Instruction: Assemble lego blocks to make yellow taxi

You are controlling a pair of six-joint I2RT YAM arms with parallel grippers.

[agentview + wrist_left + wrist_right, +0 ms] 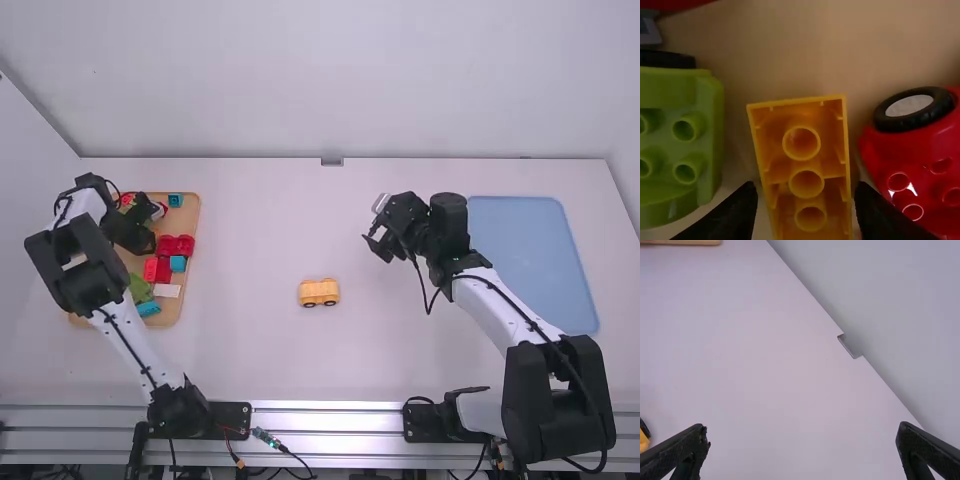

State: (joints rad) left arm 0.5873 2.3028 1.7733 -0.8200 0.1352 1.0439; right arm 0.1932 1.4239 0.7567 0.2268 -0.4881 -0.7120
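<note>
"Nearest in the high view?"

"The right arm's black elbow (555, 395). Farther off, a wooden tray (192, 222) holds red blocks (176, 245), teal blocks (178, 264), a green piece (140, 288) and a white block (167, 290). The left gripper (137, 235) is over it."

"And the taxi?"

"A yellow car base (319, 292) sits upright on dark wheels, mid-table, between the tray and the right gripper (376, 226). The blue mat (525, 250) lies to the right."

"Left wrist view?"

"Inside the tray: a yellow block (807, 165), its hollow, tubed underside facing the camera, detail the high view doesn't give. It's between the green piece and a red wheeled piece (925, 155). The left gripper's fingers (735, 215) are parted around it, a slim gap on one side; contact on the other, I can't tell."

"Right wrist view?"

"Right gripper (802, 440) spread wide, nothing between its fingers. The car base peeks in at the edge, and a strip of the tray too."
</note>
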